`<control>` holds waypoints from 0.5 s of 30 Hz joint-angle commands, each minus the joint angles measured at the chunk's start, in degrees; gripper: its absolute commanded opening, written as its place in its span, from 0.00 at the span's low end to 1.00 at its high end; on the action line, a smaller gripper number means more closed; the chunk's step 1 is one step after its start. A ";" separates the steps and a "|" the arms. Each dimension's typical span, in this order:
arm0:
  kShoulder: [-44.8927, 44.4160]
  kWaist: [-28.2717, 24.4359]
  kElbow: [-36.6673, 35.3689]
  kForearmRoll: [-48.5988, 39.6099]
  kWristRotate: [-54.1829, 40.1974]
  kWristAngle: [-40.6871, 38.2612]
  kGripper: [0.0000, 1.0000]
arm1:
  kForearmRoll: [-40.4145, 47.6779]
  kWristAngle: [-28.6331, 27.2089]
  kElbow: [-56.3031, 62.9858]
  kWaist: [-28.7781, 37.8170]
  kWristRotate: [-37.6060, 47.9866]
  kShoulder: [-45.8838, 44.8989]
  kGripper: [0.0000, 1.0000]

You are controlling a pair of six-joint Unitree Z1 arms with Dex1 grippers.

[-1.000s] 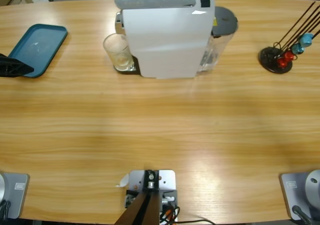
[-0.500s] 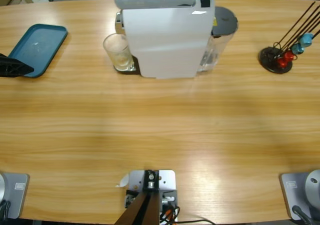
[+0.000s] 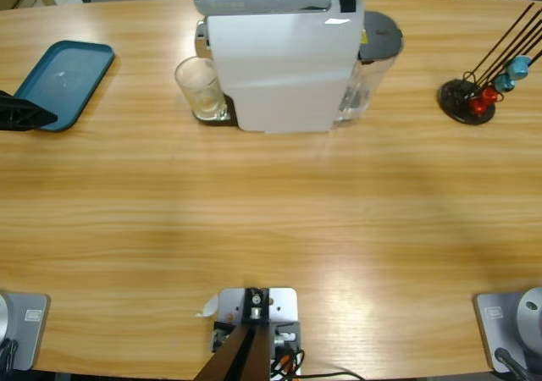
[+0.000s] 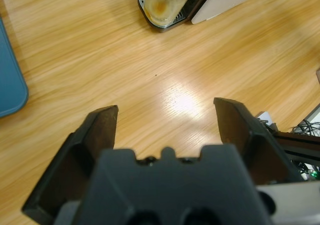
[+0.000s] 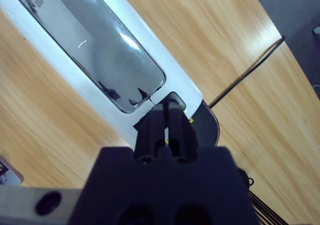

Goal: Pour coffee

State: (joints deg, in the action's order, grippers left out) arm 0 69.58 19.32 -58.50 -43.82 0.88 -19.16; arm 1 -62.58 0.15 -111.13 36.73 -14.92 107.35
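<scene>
Glass (image 3: 201, 87) stands on the coffee machine's (image 3: 279, 59) drip tray, at its 9 o'clock side (brown residue inside). Left pincer (image 4: 165, 117) gapes wide over bare counter (image 3: 271, 203); right pincer (image 5: 168, 110), closed and empty, hovers over the machine's top.

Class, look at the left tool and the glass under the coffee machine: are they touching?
Apart. The left wrist view shows the left tool open over bare table, with the glass well beyond its tips.
</scene>
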 commanded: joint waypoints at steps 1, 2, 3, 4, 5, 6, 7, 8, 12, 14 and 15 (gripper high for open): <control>1.28 0.07 0.22 0.59 -0.71 -0.88 0.82 | -0.52 -1.69 2.95 -0.39 -0.36 2.81 0.00; 1.30 0.09 0.22 0.61 -0.71 -0.88 0.82 | -0.52 -1.80 3.02 -0.60 -0.36 2.72 0.00; 1.30 0.09 0.22 0.63 -0.71 -0.88 0.82 | -0.47 -1.80 3.02 -0.76 -0.37 2.69 0.00; 1.33 0.11 0.22 0.65 -0.71 -0.88 0.82 | -0.44 -1.82 3.02 -0.78 -0.34 2.69 0.00; 1.35 0.11 0.22 0.66 -0.71 -0.88 0.82 | -0.44 -1.82 3.02 -0.78 -0.37 2.69 0.00; 1.35 0.12 0.22 0.66 -0.71 -0.88 0.82 | -0.38 -1.82 3.02 -0.83 -0.36 2.72 0.00; 1.35 0.11 0.22 0.66 -0.71 -0.88 0.82 | -0.35 -1.82 2.95 -0.87 -0.37 2.77 0.00; 1.35 0.14 0.22 0.66 -0.71 -0.88 0.82 | -0.35 -1.89 2.85 -0.89 -0.37 2.77 0.00; 1.44 0.19 0.22 0.66 -0.78 -0.88 0.82 | -0.35 -1.87 2.60 -1.10 -0.37 2.91 0.00; 1.44 0.19 0.22 0.66 -0.79 -0.88 0.82 | -0.35 -1.82 2.83 -1.13 -0.37 3.04 0.00; 1.40 0.28 0.22 0.65 -0.79 -0.88 0.82 | -0.28 -1.82 3.06 -1.13 -0.37 3.04 0.00</control>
State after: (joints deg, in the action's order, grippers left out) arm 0 69.58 19.32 -58.50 -43.82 0.86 -19.16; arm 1 -62.58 -0.49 -110.32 36.50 -14.92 107.35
